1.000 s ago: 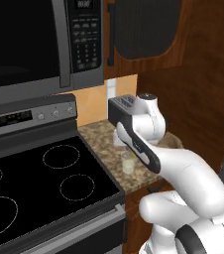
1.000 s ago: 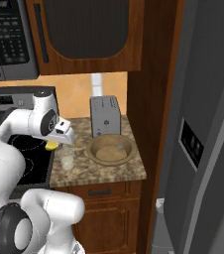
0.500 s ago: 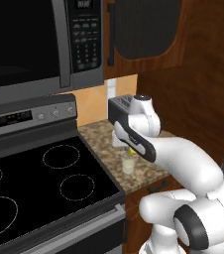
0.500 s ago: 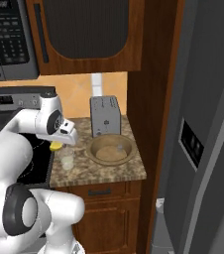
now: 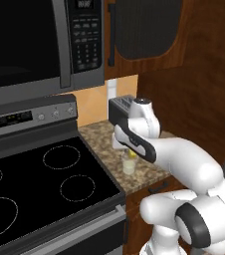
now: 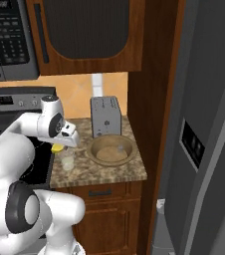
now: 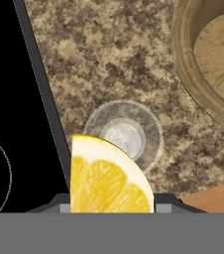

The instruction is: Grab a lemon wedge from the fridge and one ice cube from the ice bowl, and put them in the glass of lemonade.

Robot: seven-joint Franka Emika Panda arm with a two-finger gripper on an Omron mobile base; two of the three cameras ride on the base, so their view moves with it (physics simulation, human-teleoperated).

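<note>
My gripper [image 6: 59, 144] is shut on the lemon wedge [image 7: 106, 178], a bright yellow piece that hangs just above the glass of lemonade [image 7: 129, 130]. The glass [image 6: 67, 160] is a small clear tumbler on the granite counter beside the stove. From the left, the wedge [image 5: 133, 153] shows under my hand, directly over the glass [image 5: 128, 165]. The tan ice bowl [image 6: 110, 149] sits to the right of the glass; its rim [image 7: 186, 74] is close by. The ice cube is too small to make out. The grey fridge [image 6: 214, 99] stands at the far right.
A steel toaster [image 6: 106, 117] stands behind the bowl against the wall. The black stovetop [image 5: 45, 184] borders the counter [image 6: 99, 169] on the left, under the microwave [image 5: 35, 40]. A wooden cabinet panel [image 6: 152, 99] separates counter and fridge.
My arm has risen a little at the elbow, and the hand with the lemon wedge has shifted slightly, staying above the glass. Glass, bowl and toaster have not moved.
</note>
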